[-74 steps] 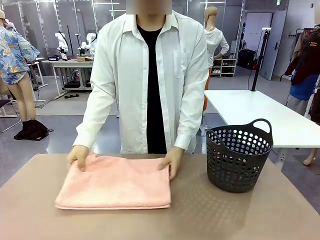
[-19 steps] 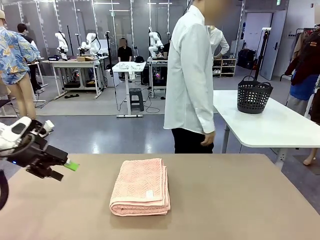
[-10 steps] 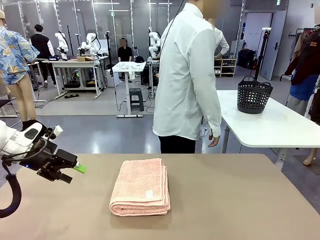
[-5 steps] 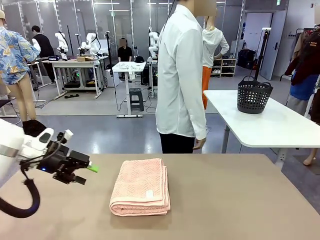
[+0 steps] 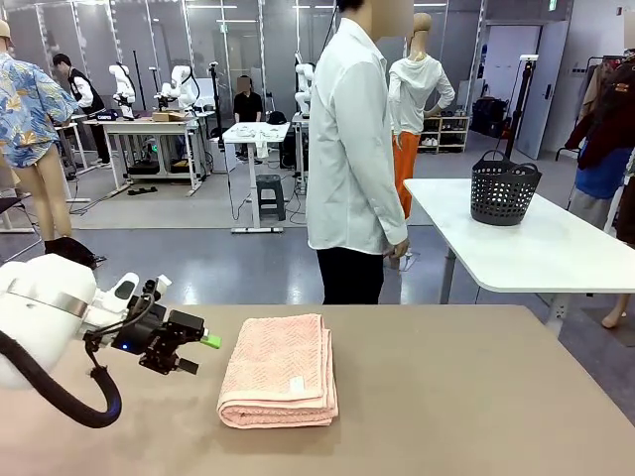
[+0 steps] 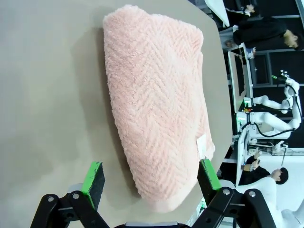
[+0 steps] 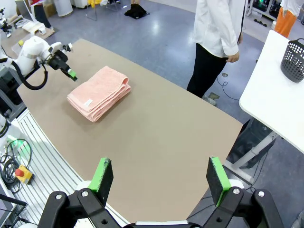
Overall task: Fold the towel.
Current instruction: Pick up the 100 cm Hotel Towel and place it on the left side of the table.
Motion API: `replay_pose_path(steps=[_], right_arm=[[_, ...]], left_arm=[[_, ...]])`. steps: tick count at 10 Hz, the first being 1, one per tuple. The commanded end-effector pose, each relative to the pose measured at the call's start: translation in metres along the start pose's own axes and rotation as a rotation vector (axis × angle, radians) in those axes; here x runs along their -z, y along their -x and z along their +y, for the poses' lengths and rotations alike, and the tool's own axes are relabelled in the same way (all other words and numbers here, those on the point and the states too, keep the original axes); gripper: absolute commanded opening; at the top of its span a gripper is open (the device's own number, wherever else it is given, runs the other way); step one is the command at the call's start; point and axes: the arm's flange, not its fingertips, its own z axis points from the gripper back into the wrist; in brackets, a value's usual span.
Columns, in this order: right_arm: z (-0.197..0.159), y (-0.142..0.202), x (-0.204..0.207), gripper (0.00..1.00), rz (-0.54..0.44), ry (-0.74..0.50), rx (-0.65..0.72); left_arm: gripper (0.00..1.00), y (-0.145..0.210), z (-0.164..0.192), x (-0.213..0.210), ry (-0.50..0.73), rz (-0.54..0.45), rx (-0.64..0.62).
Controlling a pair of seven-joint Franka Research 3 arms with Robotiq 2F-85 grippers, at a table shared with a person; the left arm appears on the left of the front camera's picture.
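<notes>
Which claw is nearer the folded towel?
Left. The left claw hovers open just beside the towel; the right claw, also open, hangs high above the table, far from it.

I'm working in a robotics lab hall: beyond my brown table (image 5: pixel 476 397) stand more benches (image 5: pixel 149 129) carrying white robot arms. Grey floor, glass partitions along the back, a white table (image 5: pixel 516 233) with a black basket (image 5: pixel 504 188), and a clothes rack (image 5: pixel 605 109) at the right edge.

Bright, even overhead light; soft shadows; sharp focus (wrist views perhaps edge-warped).
</notes>
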Motion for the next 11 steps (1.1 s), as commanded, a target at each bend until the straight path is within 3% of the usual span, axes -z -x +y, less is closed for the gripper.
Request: replay_pose_path(steps=[1,11], right_arm=[[0.000,0.000,0.001,1.00,-0.002,0.001,0.001],[0.000,0.000,0.001,1.00,-0.002,0.001,0.001]], left_arm=[[1.00,-0.004,0.008,0.019,0.080,-0.018,-0.011],[1.00,-0.008,0.014,0.068,0.151,-0.025,-0.064]])
